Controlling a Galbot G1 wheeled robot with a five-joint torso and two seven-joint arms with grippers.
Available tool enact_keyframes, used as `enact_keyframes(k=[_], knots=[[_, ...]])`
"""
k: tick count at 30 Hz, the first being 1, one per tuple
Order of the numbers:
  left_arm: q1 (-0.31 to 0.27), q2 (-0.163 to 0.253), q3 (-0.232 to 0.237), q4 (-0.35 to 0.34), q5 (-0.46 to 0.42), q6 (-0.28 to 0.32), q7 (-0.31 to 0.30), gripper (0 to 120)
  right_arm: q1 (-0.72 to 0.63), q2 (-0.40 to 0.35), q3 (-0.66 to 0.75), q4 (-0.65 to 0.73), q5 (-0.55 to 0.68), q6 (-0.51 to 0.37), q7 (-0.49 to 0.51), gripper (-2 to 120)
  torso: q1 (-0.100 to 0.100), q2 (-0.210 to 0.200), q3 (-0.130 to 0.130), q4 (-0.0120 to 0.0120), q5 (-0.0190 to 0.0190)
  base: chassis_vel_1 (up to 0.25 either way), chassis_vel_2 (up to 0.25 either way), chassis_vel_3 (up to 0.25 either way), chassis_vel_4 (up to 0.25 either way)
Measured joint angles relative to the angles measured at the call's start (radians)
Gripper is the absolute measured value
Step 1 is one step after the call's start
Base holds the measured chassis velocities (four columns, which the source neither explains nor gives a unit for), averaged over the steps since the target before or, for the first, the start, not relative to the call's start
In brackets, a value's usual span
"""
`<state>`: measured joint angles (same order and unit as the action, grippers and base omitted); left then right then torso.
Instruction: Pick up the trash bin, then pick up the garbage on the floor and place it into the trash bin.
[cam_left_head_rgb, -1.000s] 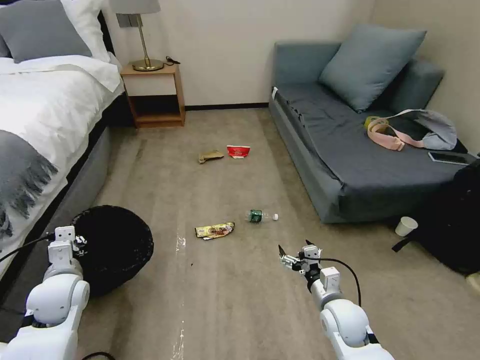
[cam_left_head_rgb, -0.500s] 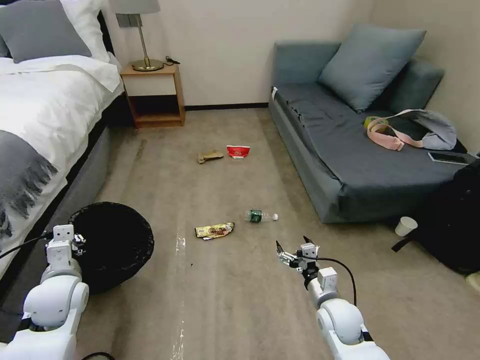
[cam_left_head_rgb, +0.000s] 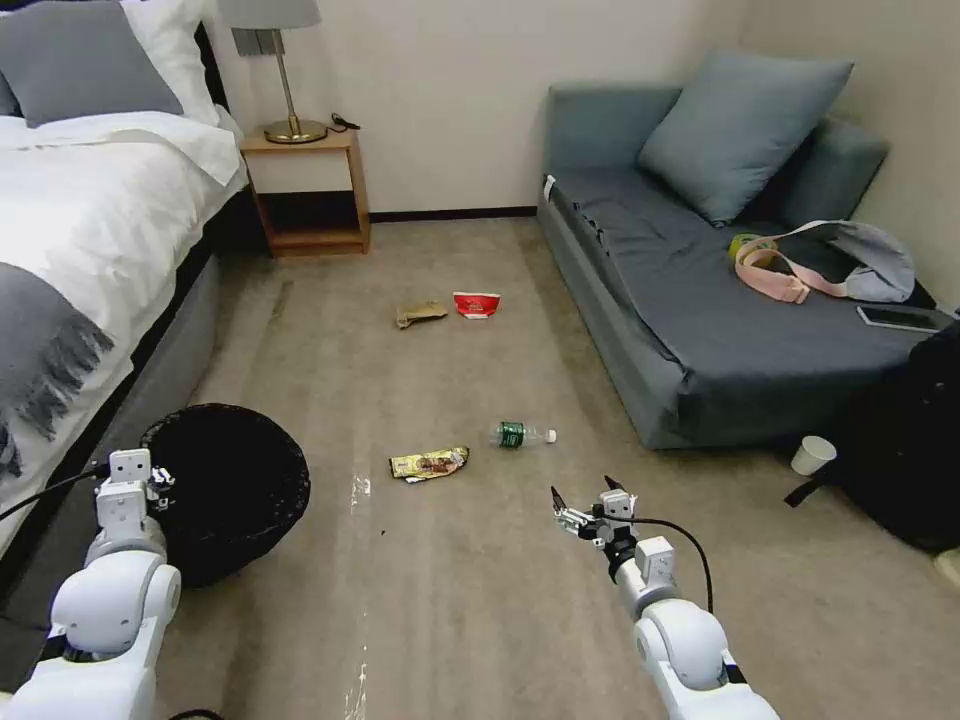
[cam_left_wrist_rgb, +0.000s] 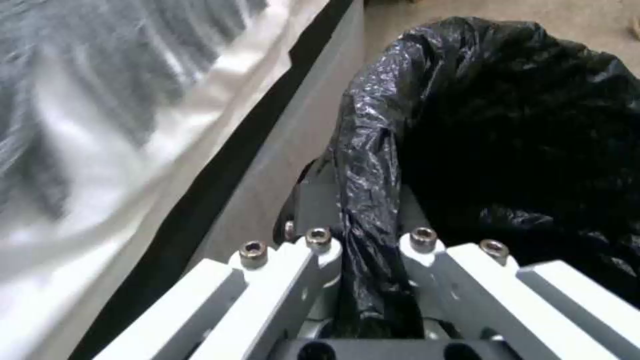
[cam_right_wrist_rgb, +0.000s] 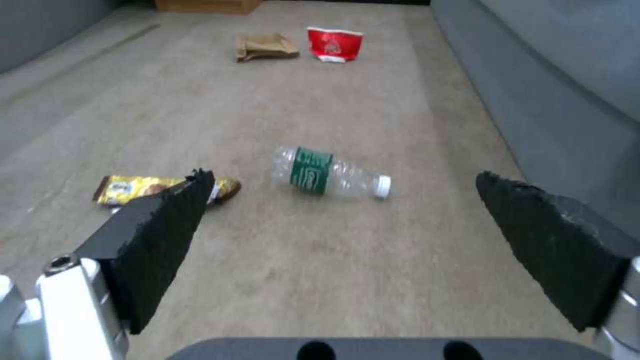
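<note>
Head view: the trash bin (cam_left_head_rgb: 225, 490) is held up off the floor at the lower left, just beside the bed (cam_left_head_rgb: 90, 260), with the left gripper (cam_left_head_rgb: 150, 487) at its near rim. The right gripper (cam_left_head_rgb: 580, 510) hangs low over the carpet, jaws spread, nothing between them. Ahead of it lie the snack wrapper (cam_left_head_rgb: 430, 463) and the clear bottle (cam_left_head_rgb: 522, 434), near each other; farther off, toward the nightstand (cam_left_head_rgb: 305, 190), the brown paper bag (cam_left_head_rgb: 421, 314) and the red-and-white packet (cam_left_head_rgb: 476, 303) sit side by side. A grey sofa (cam_left_head_rgb: 700, 300) runs along the right.

Left wrist view: the left gripper (cam_left_wrist_rgb: 370, 245) is closed on the bin's edge — the black bag liner (cam_left_wrist_rgb: 373, 150) is pinched between its two fingers (cam_left_wrist_rgb: 293, 280).

Right wrist view: the right gripper (cam_right_wrist_rgb: 347, 240) is wide open and empty, its dark pads (cam_right_wrist_rgb: 167, 240) framing the bottle (cam_right_wrist_rgb: 327, 172), which lies on its side on the carpet, apart from both pads. The wrapper (cam_right_wrist_rgb: 133, 187) lies partly behind one pad — the paper bag (cam_right_wrist_rgb: 265, 47) and packet (cam_right_wrist_rgb: 333, 44) are well beyond.
</note>
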<state>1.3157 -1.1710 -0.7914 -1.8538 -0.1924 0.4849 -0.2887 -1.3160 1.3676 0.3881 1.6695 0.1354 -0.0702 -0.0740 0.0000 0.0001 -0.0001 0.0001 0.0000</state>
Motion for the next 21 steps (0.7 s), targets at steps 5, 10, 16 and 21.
enact_keyframes(k=[5,10,16,21], knots=[[-0.008,-0.002,0.007,0.007,0.001,-0.003,0.000,4,0.003,0.001,-0.001,-0.005,-0.003,0.000,0.000,100,0.000,0.000,0.000,-0.0002,-0.0001,-0.169,0.176,0.177,-0.198],[-0.014,-0.002,0.010,0.019,0.003,-0.009,0.001,4,0.007,0.001,-0.004,-0.012,-0.004,-0.002,-0.001,100,0.000,0.000,0.000,-0.0001,-0.0001,-0.182,0.180,0.205,-0.186],[-0.015,-0.005,0.012,0.025,0.009,-0.018,0.004,4,0.013,0.004,-0.011,-0.021,-0.008,-0.005,0.000,100,0.000,0.000,0.000,-0.0003,-0.0001,-0.148,0.139,0.157,-0.149],[-0.012,-0.008,0.012,0.025,0.011,-0.021,0.005,4,0.014,0.005,-0.015,-0.027,-0.013,-0.006,0.000,100,0.000,0.000,0.000,0.0001,0.0002,-0.143,0.154,0.142,-0.154]])
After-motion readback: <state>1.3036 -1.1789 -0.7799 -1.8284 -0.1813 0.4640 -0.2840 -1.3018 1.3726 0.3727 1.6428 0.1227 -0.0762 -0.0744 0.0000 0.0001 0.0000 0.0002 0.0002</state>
